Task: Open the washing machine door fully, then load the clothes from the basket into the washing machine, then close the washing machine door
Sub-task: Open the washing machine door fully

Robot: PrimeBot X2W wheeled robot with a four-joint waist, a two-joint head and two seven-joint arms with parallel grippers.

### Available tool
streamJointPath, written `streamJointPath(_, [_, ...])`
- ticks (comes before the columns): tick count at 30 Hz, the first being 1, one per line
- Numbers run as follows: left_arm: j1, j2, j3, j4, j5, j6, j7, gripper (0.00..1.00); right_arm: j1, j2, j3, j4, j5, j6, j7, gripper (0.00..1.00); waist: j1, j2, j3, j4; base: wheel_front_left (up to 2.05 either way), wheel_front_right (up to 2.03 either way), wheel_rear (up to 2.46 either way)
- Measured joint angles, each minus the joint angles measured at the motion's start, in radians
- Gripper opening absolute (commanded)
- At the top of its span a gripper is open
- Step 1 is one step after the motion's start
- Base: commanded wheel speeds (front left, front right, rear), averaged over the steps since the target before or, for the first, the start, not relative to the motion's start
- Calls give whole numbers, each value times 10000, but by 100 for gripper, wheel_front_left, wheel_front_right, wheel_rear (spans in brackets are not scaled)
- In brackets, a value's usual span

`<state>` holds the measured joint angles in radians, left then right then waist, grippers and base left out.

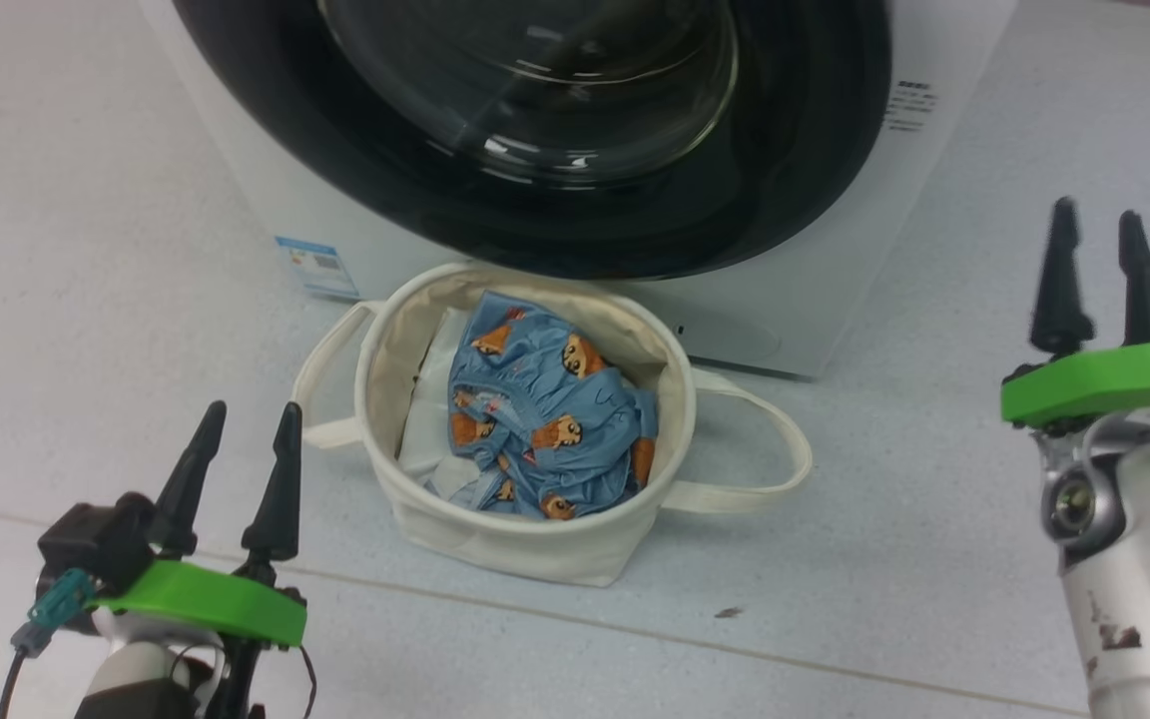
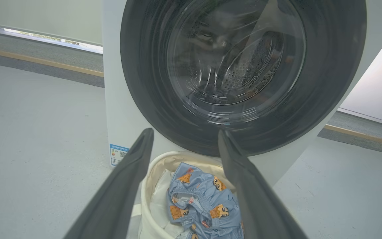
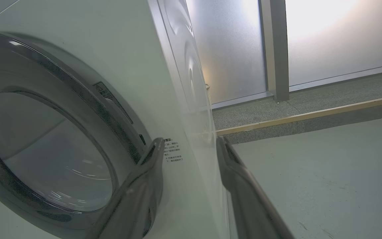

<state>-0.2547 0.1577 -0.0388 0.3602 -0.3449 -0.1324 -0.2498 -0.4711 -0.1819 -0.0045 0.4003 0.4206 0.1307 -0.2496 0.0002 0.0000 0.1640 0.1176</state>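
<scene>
In the head view, the left pincer (image 1: 252,417) stands at the lower left above the floor (image 1: 86,250), its two dark fingers spread apart with nothing between them and touching nothing. The right pincer (image 1: 1097,235) is at the right edge, its fingers parted a little less widely, also empty and well clear of the washing machine (image 1: 795,310). The washing machine door (image 1: 535,120) lies closed against the machine's front. Just before it on the floor sits the basket (image 1: 495,544), and the clothes (image 1: 545,419) lie bunched inside it, on top of a white cloth (image 1: 430,419). A blue label (image 1: 313,265) sits low on the machine's front, to the left of the basket.

In the left wrist view, the left pincer's fingers splay wide and frame the basket's rim and the clothes below the closed door; they grip nothing.

In the right wrist view, the right pincer's fingers stand apart and empty, pointing at the machine's front right corner beside the door's rim, without touching it.
</scene>
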Motion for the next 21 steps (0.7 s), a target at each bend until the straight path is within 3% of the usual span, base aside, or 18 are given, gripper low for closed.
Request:
streamJointPath(1, [0,2,12,2,0,0,0,100,-96,-38,-65,73,52,0,0,2,0,0,55,58,0,0,0])
streamJointPath(2, [0,4,40,13,0,0,0,100,-190,-35,-134,171,232,0,0,0,0,0,110,113,0,0,0])
streamJointPath(5, [-4,2,82,19,27,0,0,100,-450,-13,-249,468,1198,0,0,0,0,0,305,274,0,0,0])
streamJointPath(9, [-100,-21,-105,52,86,0,0,100,-1126,-8,-447,1202,3367,-2,0,0,0,0,601,485,0,0,0])
streamJointPath(15, [-434,-52,-117,54,146,0,0,100,-2452,-364,171,1889,6234,-2,470,0,0,0,1058,812,0,0,0])
streamJointPath(21, [-446,-132,-125,59,184,0,0,100,-3213,-744,460,2213,7798,-2,1331,0,0,0,1349,1051,0,0,0])
